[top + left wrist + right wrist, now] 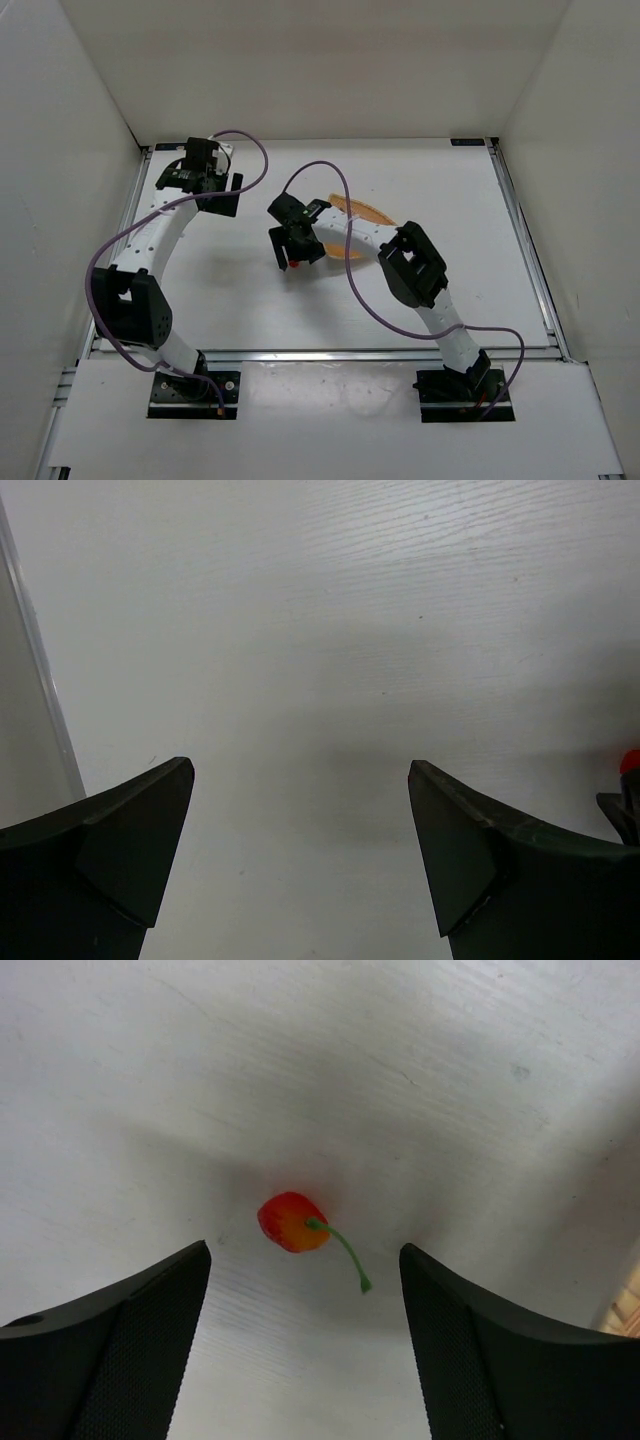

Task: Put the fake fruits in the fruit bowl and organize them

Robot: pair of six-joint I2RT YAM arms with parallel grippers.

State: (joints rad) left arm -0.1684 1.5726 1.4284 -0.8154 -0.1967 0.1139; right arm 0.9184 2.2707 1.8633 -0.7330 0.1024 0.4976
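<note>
One fake fruit, a small red-orange cherry [290, 1222] with a thin green stem, lies on the white table. In the top view the cherry [296, 264] shows as a red dot just below my right gripper [291, 250]. My right gripper [305, 1250] is open and hovers over it, the cherry lying just ahead of the gap between the fingers, untouched. The wicker fruit bowl [364, 212] sits behind the right arm, mostly hidden by it; a corner of the bowl [626, 1305] shows in the right wrist view. My left gripper [222, 196] is open and empty over bare table [300, 765].
White walls enclose the table on three sides. An aluminium rail [524, 240] runs along the right edge and another [40, 680] along the left. Purple cables [345, 200] loop over both arms. A red speck [630, 761] shows at the right edge of the left wrist view.
</note>
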